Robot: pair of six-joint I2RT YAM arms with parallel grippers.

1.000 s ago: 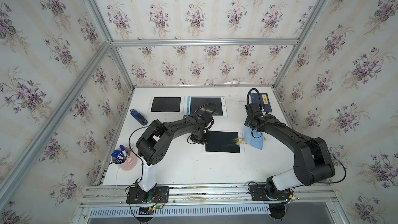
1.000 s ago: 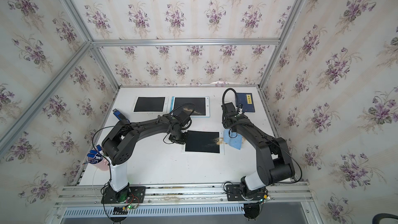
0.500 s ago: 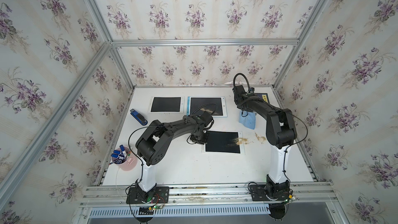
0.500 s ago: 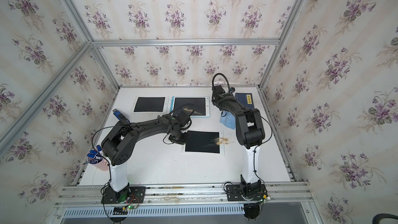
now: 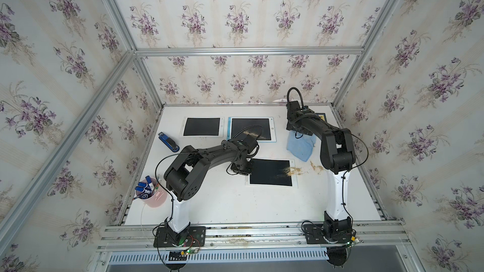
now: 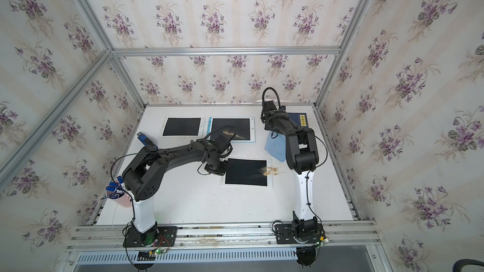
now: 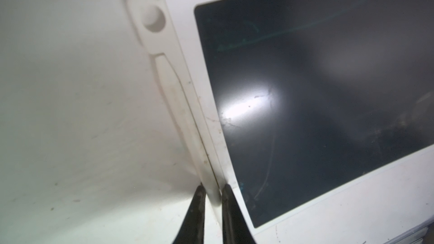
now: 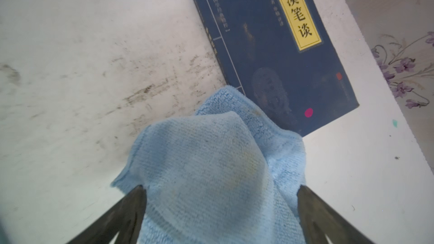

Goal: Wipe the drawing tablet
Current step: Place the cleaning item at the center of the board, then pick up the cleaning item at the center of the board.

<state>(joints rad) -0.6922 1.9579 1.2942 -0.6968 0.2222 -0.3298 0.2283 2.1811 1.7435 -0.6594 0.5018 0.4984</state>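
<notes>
The drawing tablet point(image 5: 269, 172) point(image 6: 246, 172), black screen in a white frame, lies mid-table with tan crumbs point(image 5: 290, 170) on its right edge. My left gripper point(image 5: 242, 170) point(image 6: 216, 167) stands at its left edge. In the left wrist view this gripper point(image 7: 213, 188) is shut, with the tablet's point(image 7: 305, 90) white side strip between its tips. A light blue cloth point(image 5: 301, 147) point(image 6: 275, 146) lies crumpled at the back right. My right gripper point(image 5: 297, 133) point(image 8: 219, 191) is open above the cloth point(image 8: 211, 160), its fingers wide on either side of it.
Two more tablets point(image 5: 201, 126) point(image 5: 250, 129) lie at the back. A blue stapler point(image 5: 169, 142) and a pink cup of markers point(image 5: 150, 194) sit at the left. A dark blue book point(image 5: 320, 117) point(image 8: 281, 55) lies under the cloth's corner. More crumbs point(image 5: 317, 167) dot the table.
My right arm carried the cloth from the tablet's right edge to the back right, then opened and let it go. The left gripper has not moved.
</notes>
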